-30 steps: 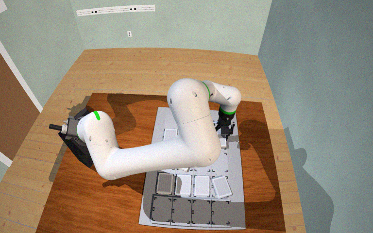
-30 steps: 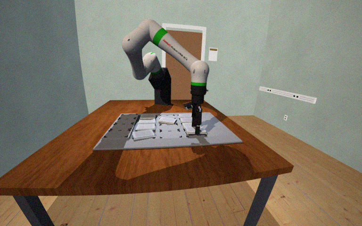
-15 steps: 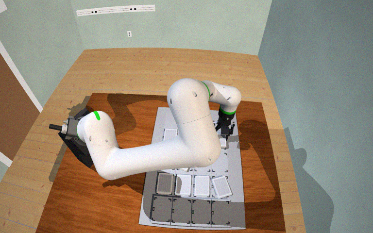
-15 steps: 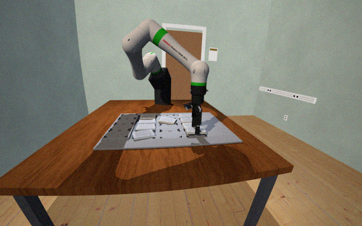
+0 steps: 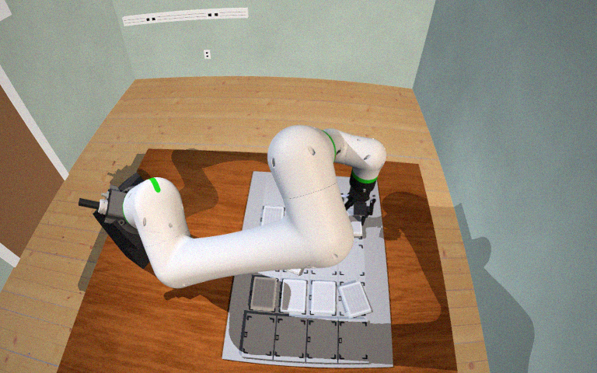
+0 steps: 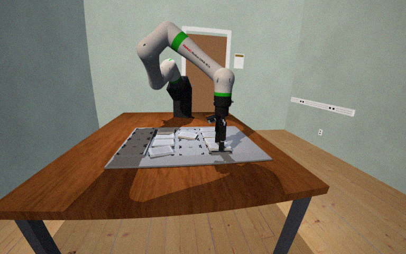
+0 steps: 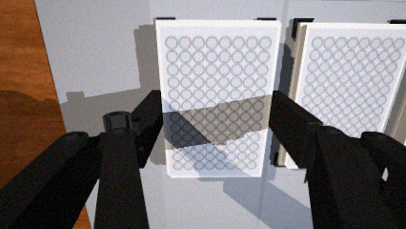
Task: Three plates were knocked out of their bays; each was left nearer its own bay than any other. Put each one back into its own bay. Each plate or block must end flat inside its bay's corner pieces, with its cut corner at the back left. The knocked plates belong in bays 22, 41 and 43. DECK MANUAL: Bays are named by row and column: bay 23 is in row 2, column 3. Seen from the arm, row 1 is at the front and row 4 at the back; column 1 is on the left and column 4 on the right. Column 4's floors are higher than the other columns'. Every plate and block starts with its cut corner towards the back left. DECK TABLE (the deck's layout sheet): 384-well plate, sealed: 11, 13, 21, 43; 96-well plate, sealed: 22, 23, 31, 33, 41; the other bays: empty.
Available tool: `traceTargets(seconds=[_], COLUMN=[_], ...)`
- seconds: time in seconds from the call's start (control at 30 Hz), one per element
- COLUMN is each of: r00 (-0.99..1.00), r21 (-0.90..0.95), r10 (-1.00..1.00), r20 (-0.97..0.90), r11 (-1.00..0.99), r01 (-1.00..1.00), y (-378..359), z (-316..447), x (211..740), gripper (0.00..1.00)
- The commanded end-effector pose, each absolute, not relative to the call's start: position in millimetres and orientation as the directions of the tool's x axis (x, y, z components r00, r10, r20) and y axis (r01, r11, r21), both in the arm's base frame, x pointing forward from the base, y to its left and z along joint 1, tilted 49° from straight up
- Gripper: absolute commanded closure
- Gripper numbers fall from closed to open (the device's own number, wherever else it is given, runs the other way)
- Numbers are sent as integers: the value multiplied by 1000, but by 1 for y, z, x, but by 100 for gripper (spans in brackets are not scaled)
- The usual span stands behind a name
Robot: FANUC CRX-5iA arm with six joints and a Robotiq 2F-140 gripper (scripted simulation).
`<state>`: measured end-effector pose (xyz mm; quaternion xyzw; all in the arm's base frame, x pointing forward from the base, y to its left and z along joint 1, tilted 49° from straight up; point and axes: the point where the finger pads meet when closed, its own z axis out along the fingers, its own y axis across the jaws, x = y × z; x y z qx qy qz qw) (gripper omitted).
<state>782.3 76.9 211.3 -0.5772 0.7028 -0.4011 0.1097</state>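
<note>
My gripper [image 5: 361,217] [image 6: 221,147] [image 7: 214,106] is shut on a sealed 96-well plate [image 5: 357,228] [image 6: 215,146] [image 7: 216,62], one finger on each long side. The plate lies level and low at the deck's back left corner; I cannot tell whether it touches the floor. Black corner pieces [image 7: 164,18] show at its far edge. A sealed 384-well plate [image 5: 354,298] [image 6: 160,151] lies skewed at the back of column 3. Another white plate [image 6: 187,135] sits tilted near the deck's middle; the arm hides it in the top view.
The grey deck [image 5: 378,281] [image 6: 248,154] lies on a wooden table. A 96-well plate [image 7: 353,81] sits in the bay right beside the held one. Other plates [image 5: 323,297] [image 5: 272,214] sit in their bays. Column 4's dark raised bays [image 5: 303,338] [image 6: 134,143] are empty.
</note>
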Motion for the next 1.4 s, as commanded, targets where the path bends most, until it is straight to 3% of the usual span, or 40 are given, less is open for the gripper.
traceTargets(seconds=[0.0, 1.37], r00=[-309, -309], r21=[-692, -692], r10=[-900, -900], r20=[308, 308], r11=[11, 11], r01=[-722, -722], y=[78, 74], z=[213, 207], x=[782, 787], gripper=[90, 90])
